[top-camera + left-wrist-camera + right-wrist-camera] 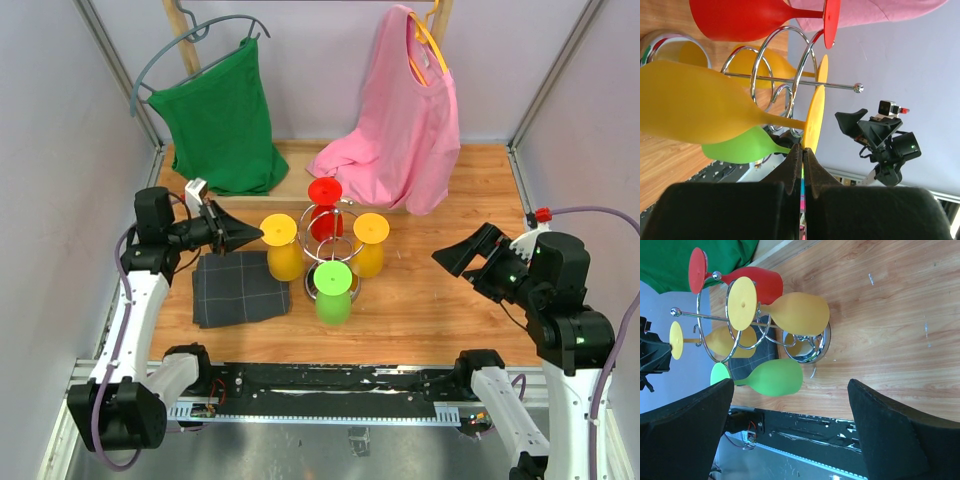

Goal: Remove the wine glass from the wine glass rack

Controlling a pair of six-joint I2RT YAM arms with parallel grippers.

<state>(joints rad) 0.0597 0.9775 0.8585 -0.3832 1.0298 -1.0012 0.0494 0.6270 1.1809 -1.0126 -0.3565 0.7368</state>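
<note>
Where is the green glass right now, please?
Top view: the green glass is hanging upside down on the rack's near side, right of the grey cloth, in front of the red glass.

no text, label, brand or number can be read anywhere

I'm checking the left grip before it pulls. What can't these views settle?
Left wrist: whether the left gripper pinches the foot of the left yellow glass or only touches it; its fingers cover the contact.
Top: the rack base, mostly under the green glass.
Top: how stems sit in the loops, too small.
</note>
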